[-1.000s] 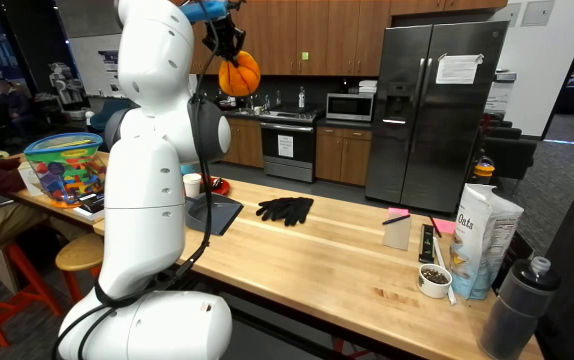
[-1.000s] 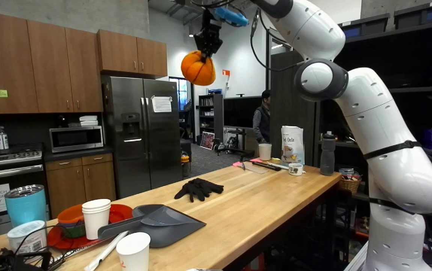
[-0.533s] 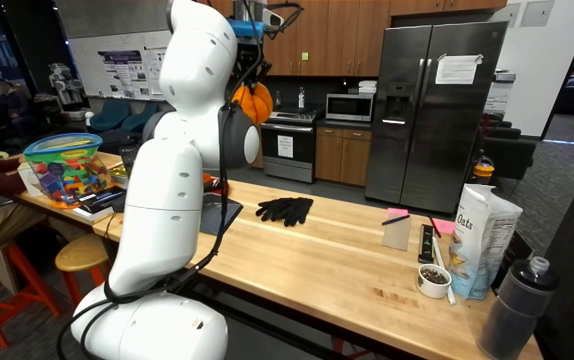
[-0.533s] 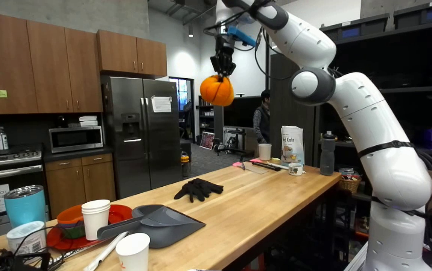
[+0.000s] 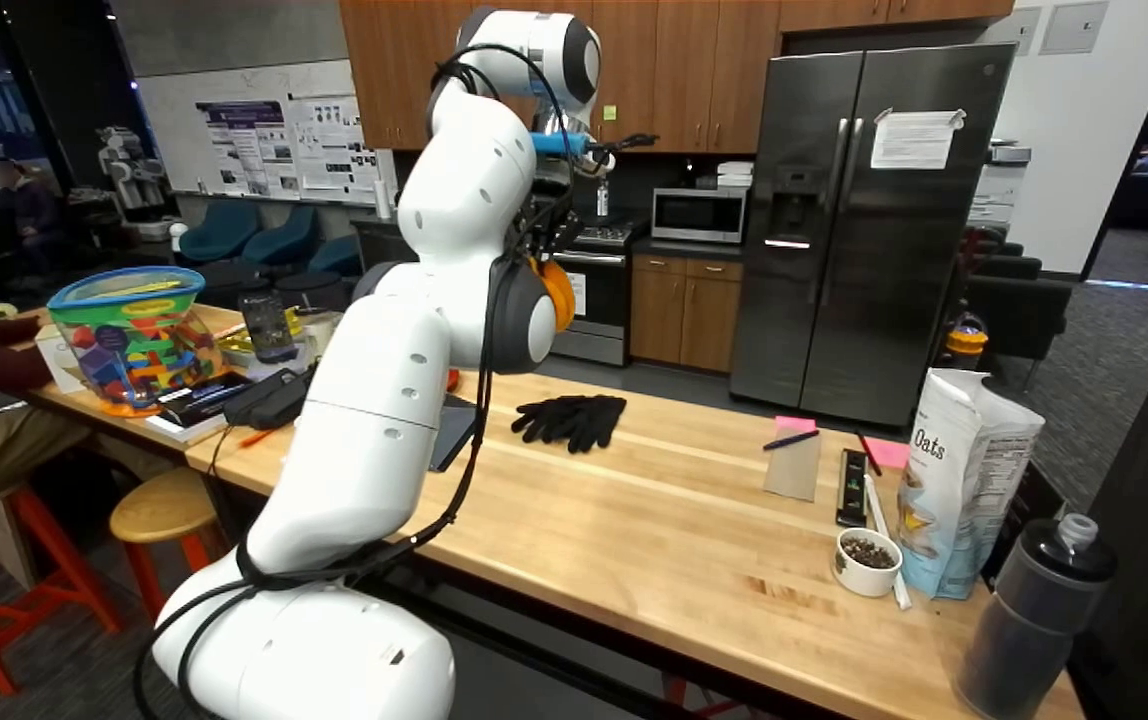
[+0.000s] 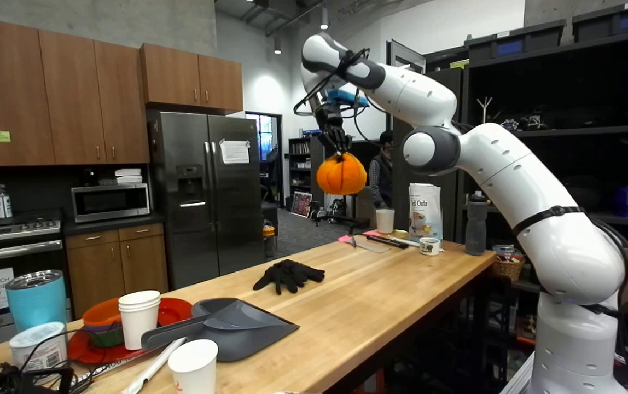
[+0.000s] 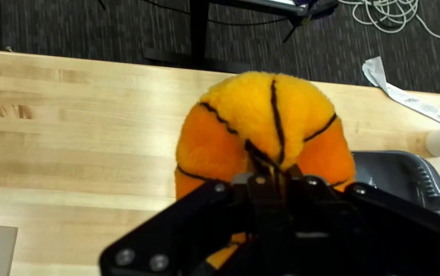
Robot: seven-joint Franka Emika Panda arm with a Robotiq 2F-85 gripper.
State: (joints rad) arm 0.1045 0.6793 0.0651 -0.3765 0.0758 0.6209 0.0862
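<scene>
Pinching one plush pumpkin (image 6: 341, 176) in gripper (image 6: 341, 154) over worktop (image 6: 358, 312); hiding part of one dustpan (image 7: 394, 176) in wrist view. Plus one bottle (image 6: 476, 225) at corner.

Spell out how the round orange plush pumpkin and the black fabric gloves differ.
The pumpkin hangs from the black, jointed pincer; the gloves lie on the pale wooden tabletop. The pumpkin is orange with dark seams; the gloves are plain black. The pumpkin is plump, the gloves flatter. Both look soft.
</scene>
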